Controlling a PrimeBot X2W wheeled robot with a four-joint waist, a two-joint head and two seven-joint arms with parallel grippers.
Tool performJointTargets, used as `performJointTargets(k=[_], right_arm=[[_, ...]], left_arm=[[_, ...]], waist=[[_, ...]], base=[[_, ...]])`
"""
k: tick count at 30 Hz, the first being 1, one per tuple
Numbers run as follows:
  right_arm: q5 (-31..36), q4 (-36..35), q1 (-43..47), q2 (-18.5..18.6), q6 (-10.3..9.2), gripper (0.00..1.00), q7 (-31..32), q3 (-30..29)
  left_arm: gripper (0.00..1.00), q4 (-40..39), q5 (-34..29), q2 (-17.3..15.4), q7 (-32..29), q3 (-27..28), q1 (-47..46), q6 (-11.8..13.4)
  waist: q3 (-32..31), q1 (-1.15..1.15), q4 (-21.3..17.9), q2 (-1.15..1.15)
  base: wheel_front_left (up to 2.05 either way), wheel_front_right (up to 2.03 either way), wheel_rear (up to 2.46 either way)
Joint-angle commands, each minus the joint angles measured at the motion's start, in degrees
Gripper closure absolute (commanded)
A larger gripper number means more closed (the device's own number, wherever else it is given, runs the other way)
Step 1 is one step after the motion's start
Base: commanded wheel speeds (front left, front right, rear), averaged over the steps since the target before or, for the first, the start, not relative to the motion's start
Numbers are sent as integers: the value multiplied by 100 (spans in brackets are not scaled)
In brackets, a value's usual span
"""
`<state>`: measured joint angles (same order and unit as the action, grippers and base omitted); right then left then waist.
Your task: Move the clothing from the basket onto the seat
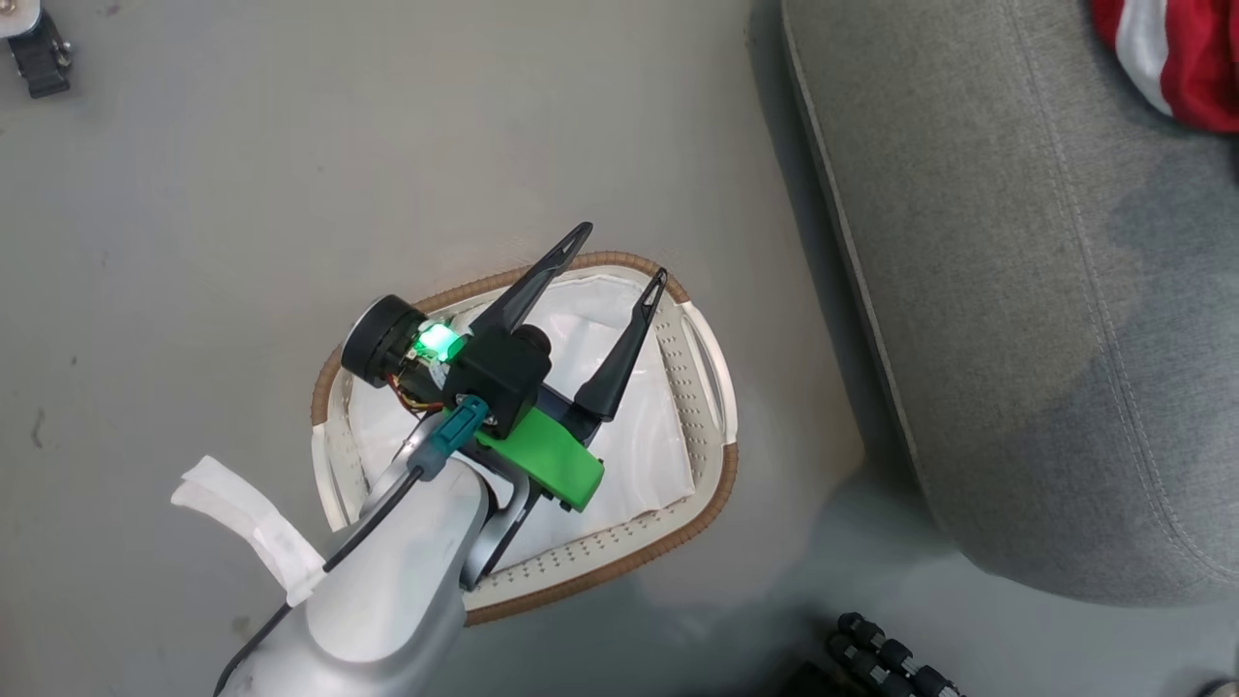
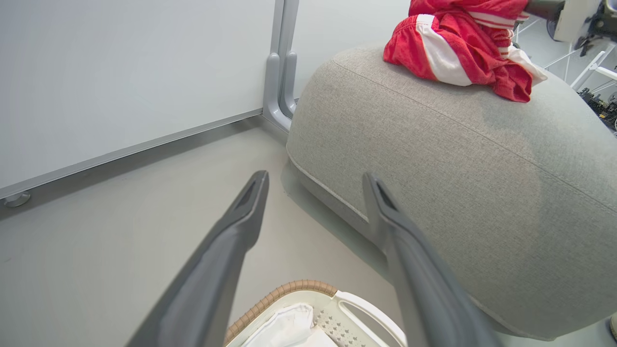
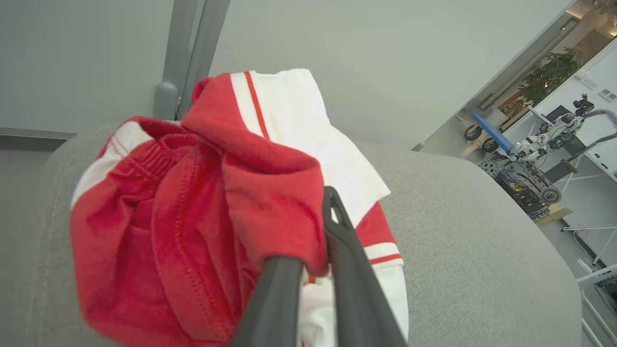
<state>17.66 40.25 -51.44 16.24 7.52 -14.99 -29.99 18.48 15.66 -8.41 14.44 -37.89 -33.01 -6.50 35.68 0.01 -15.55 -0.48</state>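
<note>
Grey seat (image 1: 1016, 290) taken as the reference.

- Clothing (image 3: 193, 207): a red and white bundle heaped on top of the seat, well in from its rounded edge. The elastic waistband of the shorts faced the right wrist camera, and a white panel with a thin red stripe stood up behind it.
- Right gripper (image 3: 311, 226): over the seat, at the bundle. Its fingers were drawn close together, clamped on a red fold of the clothing that draped over one finger.
- Basket (image 1: 716, 494): on the floor just beside the seat's rounded edge, apart from it. Only the white liner sheet (image 1: 629, 426) lay inside.
- Left gripper (image 1: 622, 253): above the basket, fingers spread wide, nothing between them, tips pointing toward the seat.
- A pale wall panel (image 2: 120, 86) stood behind the seat.
</note>
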Motion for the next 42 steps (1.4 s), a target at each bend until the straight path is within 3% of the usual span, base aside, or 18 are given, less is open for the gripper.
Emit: performJointTargets(k=[1,2,8,15,27,42], right_arm=[[39,-70,134,-57,-6,55,-26,30],[36,-124,205,-101,-6,0,-27,73],[-169,-371,567,-274,-6,0,-27,447],[-395,-693,936,-234,-6,0,-27,936],[-1147,-1243,994,-239,-6,0,-27,1903],[-1913,-1385,1679,-1276,-6,0,-27,1921]], left_arm=[[0,8,45,-55,1,-1,-25,29],[0,13,47,-57,4,-3,-18,30],[0,59,136,-20,30,22,52,44],[0,157,314,87,66,118,177,45],[0,9,480,238,69,911,643,146],[0,-213,336,352,71,2617,1648,252]], waist=[[-72,-1,-63,48],[-109,-1,-85,48],[-416,-1,-206,48],[-927,-1,-211,48],[-1927,-1,345,48],[-2461,-1,1280,48]], base=[[0,0,0],[0,0,0],[0,0,0],[0,0,0],[0,0,0],[0,0,0]])
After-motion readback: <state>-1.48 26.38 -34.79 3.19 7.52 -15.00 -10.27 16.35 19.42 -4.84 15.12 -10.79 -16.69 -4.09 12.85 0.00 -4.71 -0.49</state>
